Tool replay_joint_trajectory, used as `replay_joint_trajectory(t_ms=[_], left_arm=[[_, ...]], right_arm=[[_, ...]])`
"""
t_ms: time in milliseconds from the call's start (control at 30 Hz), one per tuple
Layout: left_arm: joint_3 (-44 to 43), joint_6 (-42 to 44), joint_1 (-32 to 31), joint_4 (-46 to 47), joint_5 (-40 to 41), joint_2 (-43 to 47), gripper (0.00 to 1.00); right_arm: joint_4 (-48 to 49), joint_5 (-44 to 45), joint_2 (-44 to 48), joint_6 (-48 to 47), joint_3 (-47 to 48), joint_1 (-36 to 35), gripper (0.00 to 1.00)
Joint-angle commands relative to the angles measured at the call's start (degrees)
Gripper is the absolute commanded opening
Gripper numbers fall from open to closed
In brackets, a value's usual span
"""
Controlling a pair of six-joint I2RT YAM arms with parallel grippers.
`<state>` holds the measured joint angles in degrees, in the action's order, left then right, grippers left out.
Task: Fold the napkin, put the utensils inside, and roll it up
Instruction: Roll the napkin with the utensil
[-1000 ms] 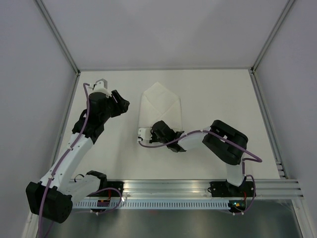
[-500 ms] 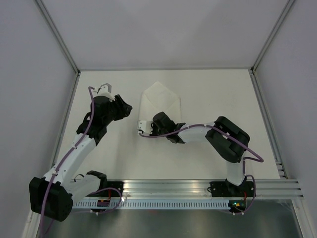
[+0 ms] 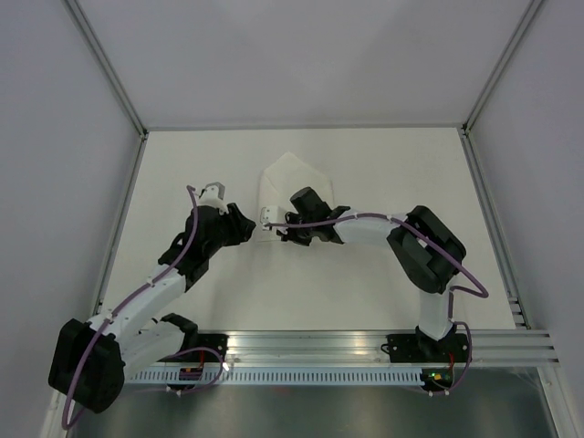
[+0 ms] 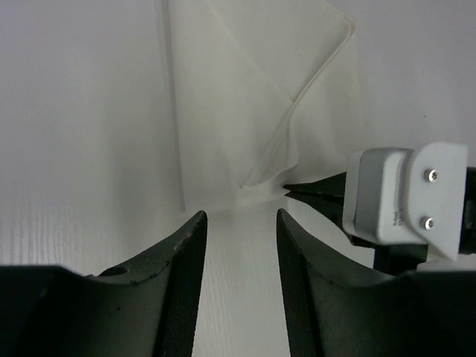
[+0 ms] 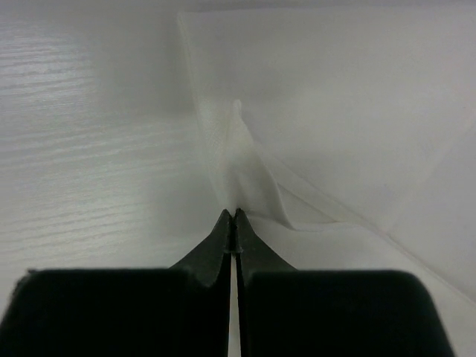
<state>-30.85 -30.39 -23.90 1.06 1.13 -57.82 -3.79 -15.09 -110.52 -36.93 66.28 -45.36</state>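
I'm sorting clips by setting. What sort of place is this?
Most likely a robotics lab test cell, not a dining room: a white table walled by plain panels on metal posts, two arms bolted to an aluminium rail, and a napkin as the work piece.

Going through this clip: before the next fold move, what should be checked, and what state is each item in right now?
1. Right gripper shut on the napkin: ok, its tips are closed with a ridge of cloth tented between them.
2. Left gripper open and free: ok, its fingers are apart with nothing between them.
3. Grippers apart from each other: ok, though they are close in the left wrist view.
4. Napkin lying flat away from the pinch: ok.
5. Pinch holds one layer only: cannot tell.
6. Utensils at hand: not ok, none shows in any view.
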Motion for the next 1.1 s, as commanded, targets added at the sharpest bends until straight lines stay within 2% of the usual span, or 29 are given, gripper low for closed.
replay_joint_trajectory(t_ms=[0, 200, 433, 500, 633, 667, 833, 1067], left_arm=[[2.54, 2.17, -1.14, 8.33, 3.27, 2.97, 0.47], [9.91, 6.82, -5.62, 17.45, 6.25, 5.96, 0.41], [16.96, 13.51, -11.16, 30.39, 10.03, 4.12, 0.41], [17.49, 13.69, -12.31, 31.28, 12.05, 3.42, 0.41], [17.14, 12.90, -12.49, 30.23, 13.20, 4.64, 0.43], [17.05, 12.64, -12.49, 29.36, 13.98, 5.00, 0.44], [15.38, 12.02, -12.49, 25.66, 14.78, 6.23, 0.47], [15.47, 11.41, -12.49, 23.90, 16.27, 8.78, 0.50]], right_arm=[[-14.11, -8.27, -1.71, 2.12, 2.27, 0.89, 0.01], [-20.11, -13.99, -3.12, 2.65, 5.52, 3.26, 0.00], [-24.33, -16.28, -5.32, 2.30, 7.46, 4.14, 0.00], [-23.64, -16.02, -4.71, 2.73, 6.94, 4.06, 0.05], [-21.61, -13.48, -2.86, 3.44, 5.18, 3.88, 0.20], [-20.48, -12.08, -2.34, 3.61, 4.65, 3.53, 0.27], [-16.35, -8.82, 1.62, 4.58, 1.76, 2.30, 0.43], [-7.64, 0.84, 8.47, 4.32, -5.01, -0.69, 0.52]])
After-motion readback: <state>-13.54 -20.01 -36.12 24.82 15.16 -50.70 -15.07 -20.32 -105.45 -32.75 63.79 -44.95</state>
